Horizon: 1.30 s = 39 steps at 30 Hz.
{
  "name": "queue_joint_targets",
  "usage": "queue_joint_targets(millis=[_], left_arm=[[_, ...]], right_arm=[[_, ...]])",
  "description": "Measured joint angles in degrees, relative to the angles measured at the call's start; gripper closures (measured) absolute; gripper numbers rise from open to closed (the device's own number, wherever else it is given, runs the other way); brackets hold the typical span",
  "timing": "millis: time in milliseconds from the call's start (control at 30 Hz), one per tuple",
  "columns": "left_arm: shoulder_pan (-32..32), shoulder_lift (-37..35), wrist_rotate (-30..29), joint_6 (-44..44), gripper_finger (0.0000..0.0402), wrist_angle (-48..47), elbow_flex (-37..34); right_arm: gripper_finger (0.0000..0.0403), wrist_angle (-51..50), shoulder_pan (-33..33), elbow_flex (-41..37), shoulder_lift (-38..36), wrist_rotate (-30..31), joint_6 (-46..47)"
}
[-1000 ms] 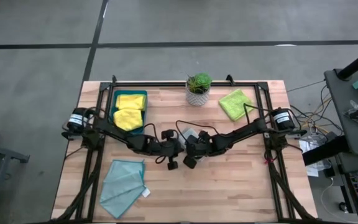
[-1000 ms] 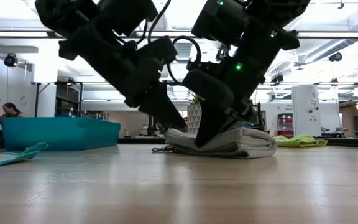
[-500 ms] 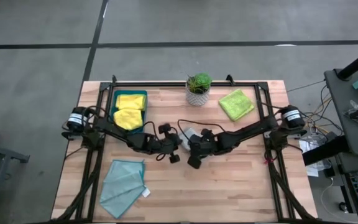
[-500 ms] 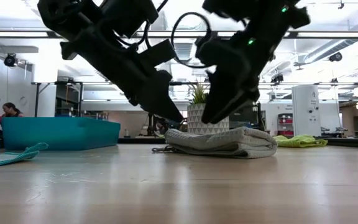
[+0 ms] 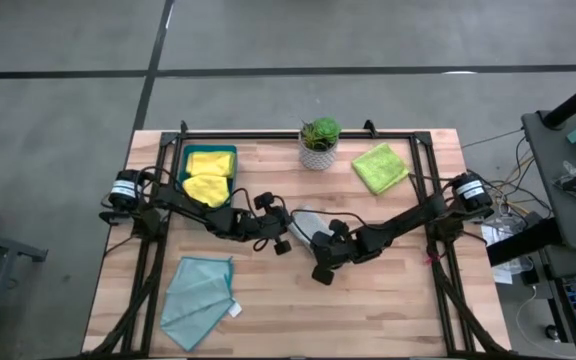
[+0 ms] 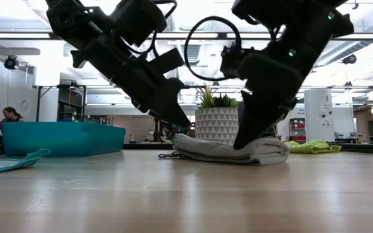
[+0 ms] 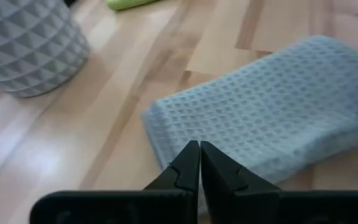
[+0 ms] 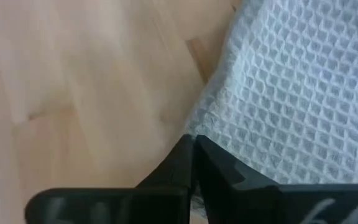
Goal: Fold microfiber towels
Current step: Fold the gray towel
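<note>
Lying folded at the high view's centre, the pale grey towel [image 5: 306,218] looks finished (my reading); left gripper [image 7: 199,163] and right gripper [image 8: 193,151], both clenched empty, are at it, the left hovering just above, the right at its edge; next comes opening both grippers at this same towel.

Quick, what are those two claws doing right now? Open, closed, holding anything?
Left gripper: closed, tips just above the folded grey towel, not visibly pinching it.
Right gripper: closed, tips at the same towel's edge, holding nothing that shows.
</note>
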Motion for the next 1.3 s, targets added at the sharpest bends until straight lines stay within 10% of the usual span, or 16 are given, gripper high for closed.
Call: queue_joint_targets(millis=[1300], left_arm=[[1.9,0.0,2.6,-4.7,0.0402,1.3,-6.7]], right_arm=[[0.0393,9.1,0.0,-2.9,2.7,0.4,-2.4]])
